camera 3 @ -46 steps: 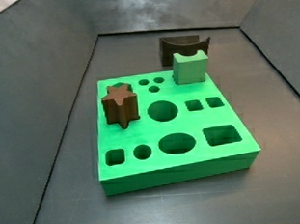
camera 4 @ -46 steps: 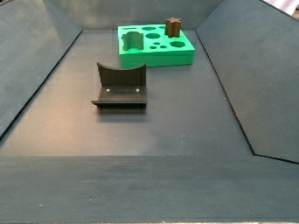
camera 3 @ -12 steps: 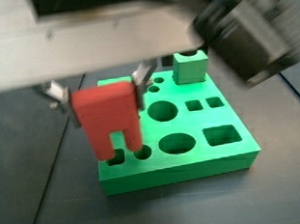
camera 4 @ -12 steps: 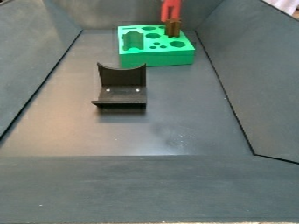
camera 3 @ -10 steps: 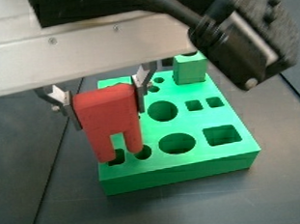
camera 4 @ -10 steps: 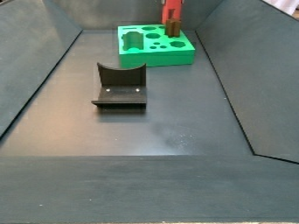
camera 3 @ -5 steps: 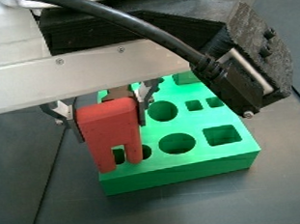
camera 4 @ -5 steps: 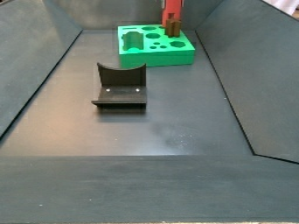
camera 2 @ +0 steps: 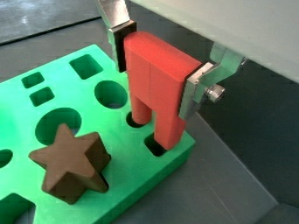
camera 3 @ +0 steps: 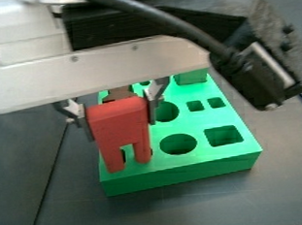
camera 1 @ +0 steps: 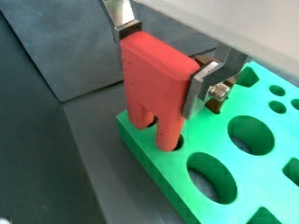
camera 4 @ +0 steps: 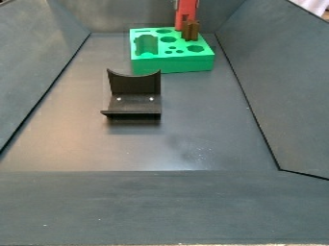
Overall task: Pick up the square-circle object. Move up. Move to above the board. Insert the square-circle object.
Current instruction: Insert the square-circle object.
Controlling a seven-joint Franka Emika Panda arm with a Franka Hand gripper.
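Observation:
The red square-circle object (camera 1: 156, 83) is held upright between my gripper's (camera 1: 163, 59) silver fingers, legs pointing down. It shows in both wrist views and in both side views (camera 3: 120, 134) (camera 4: 188, 10). Its two leg tips sit at two small holes at a corner of the green board (camera 2: 73, 107), and seem just above them. The board also shows in both side views (camera 3: 184, 172) (camera 4: 174, 62). My gripper (camera 2: 159, 66) is shut on the object's upper part, directly above that corner (camera 3: 114, 102).
A dark brown star block (camera 2: 70, 166) stands in the board close beside the held object, and shows in a side view (camera 4: 193, 29). A small green block (camera 3: 191, 80) stands at the board's far side. The dark fixture (camera 4: 133, 93) stands on the floor apart from the board.
My gripper has come down with the red object. Its legs have dropped to the two small holes at the board's corner.

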